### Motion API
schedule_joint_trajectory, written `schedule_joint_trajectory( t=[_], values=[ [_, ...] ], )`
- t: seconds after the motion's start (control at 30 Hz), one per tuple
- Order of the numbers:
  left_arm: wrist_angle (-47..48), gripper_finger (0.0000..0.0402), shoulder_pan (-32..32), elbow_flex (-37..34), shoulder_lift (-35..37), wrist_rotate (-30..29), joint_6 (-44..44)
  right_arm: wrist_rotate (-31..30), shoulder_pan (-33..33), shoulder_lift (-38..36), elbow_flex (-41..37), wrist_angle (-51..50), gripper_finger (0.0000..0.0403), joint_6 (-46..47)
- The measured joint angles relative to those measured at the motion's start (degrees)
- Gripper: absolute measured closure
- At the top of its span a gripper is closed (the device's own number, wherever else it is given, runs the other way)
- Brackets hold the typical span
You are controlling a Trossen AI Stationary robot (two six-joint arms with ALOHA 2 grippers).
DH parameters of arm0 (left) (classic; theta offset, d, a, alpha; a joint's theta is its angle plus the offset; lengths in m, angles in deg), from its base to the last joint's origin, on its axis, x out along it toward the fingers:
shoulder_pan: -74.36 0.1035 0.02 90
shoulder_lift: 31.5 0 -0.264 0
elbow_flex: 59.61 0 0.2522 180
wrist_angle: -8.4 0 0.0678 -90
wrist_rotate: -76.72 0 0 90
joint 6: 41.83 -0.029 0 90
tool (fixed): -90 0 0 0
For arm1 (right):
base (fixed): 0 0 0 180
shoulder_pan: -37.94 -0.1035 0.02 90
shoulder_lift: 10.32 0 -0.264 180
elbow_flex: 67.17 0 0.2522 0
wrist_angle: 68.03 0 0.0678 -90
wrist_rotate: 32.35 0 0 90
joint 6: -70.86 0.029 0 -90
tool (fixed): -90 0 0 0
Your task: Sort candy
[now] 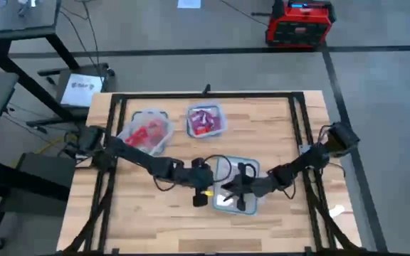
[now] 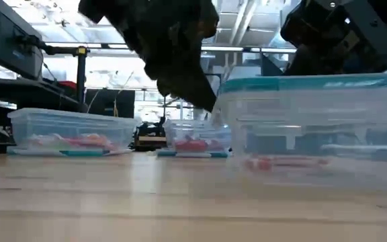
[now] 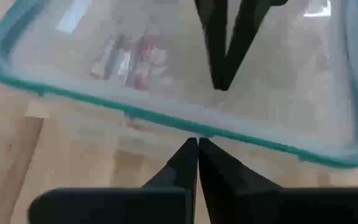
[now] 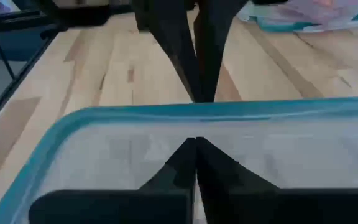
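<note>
Taking the near tub [image 1: 237, 186] as my landmark: well behind it to the left stands the tub of red candy [image 1: 149, 132], and just right of that the tub of pink and magenta candy [image 1: 205, 120]. My left gripper [image 1: 203, 193] hangs clenched and empty just outside the near tub's left rim. A few wrapped pieces [image 3: 132, 55] lie inside. My right gripper [image 1: 244, 185] hovers over it, clenched, empty. I judge I'm working at the near tub's lid; it must come off before I can pick a piece
</note>
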Motion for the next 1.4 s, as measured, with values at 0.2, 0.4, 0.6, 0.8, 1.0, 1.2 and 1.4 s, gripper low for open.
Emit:
schedule_joint_trajectory(
  t=[0.2, 0.4, 0.6, 0.8, 1.0, 1.2, 1.4],
  values=[
    [-4.7, 0.0402, 1.3, -1.9, -0.2, 0.2, 0.0, 0.3, 1.0, 0.0, -0.1, -0.5, 0.0403, -0.1],
    [-6.5, 0.0402, 2.0, -2.4, -0.2, 0.4, 0.0, 1.4, 1.6, 0.7, -0.1, -0.3, 0.0403, -0.2],
    [-8.9, 0.0401, 2.0, -2.5, -0.5, 0.9, 1.1, 2.0, 2.3, 0.7, -0.1, -1.0, 0.0403, 0.3],
    [-18.0, 0.0401, 2.0, -0.9, -7.2, 2.6, 4.7, 2.5, 2.6, 0.7, 0.1, -2.8, 0.0403, 1.3],
    [-14.8, 0.0401, 1.6, 4.5, -10.3, 5.2, 2.4, 4.0, 2.5, 0.8, 0.0, -3.2, 0.0403, 3.8],
    [-6.4, 0.0401, 1.7, 7.0, -9.6, 4.1, 1.0, 2.8, 2.1, 0.7, 0.1, -3.5, 0.0403, 2.7],
    [-4.6, 0.0401, 1.7, 7.1, -9.6, 4.5, 1.5, 4.1, 1.0, -2.5, -0.2, -4.4, 0.0403, -0.6]
  ],
)
